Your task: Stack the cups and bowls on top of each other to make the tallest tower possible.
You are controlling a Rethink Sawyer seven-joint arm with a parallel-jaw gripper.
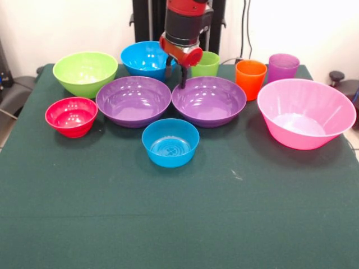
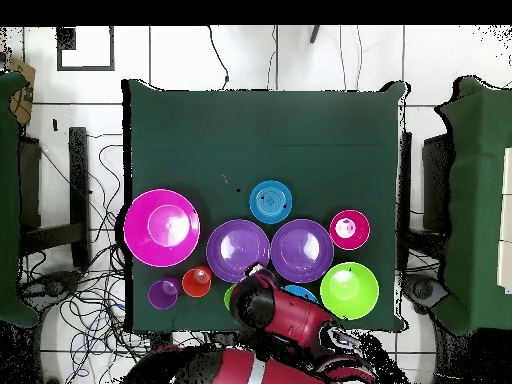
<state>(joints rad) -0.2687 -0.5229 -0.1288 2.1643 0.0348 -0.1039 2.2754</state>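
My gripper (image 1: 175, 75) hangs open and empty, low over the back rims of the two purple bowls (image 1: 133, 101) (image 1: 208, 101), between a blue bowl (image 1: 145, 58) and the green cup (image 1: 206, 64). The orange cup (image 1: 250, 78) and the purple cup (image 1: 282, 67) stand upright to the right of the green one. A big pink bowl (image 1: 305, 112) sits at the far right. The lime green bowl (image 1: 85, 73) and the small red bowl (image 1: 71, 116) are on the left. A second blue bowl (image 1: 170, 142) stands alone in front. Nothing is stacked. In the overhead view the arm (image 2: 265, 305) hides most of the back blue bowl and part of the green cup.
The green cloth table (image 1: 179, 224) has a wide bare stretch in front of the bowls. Its edges show on every side in the overhead view (image 2: 260, 120). Cables and chairs lie on the floor around it.
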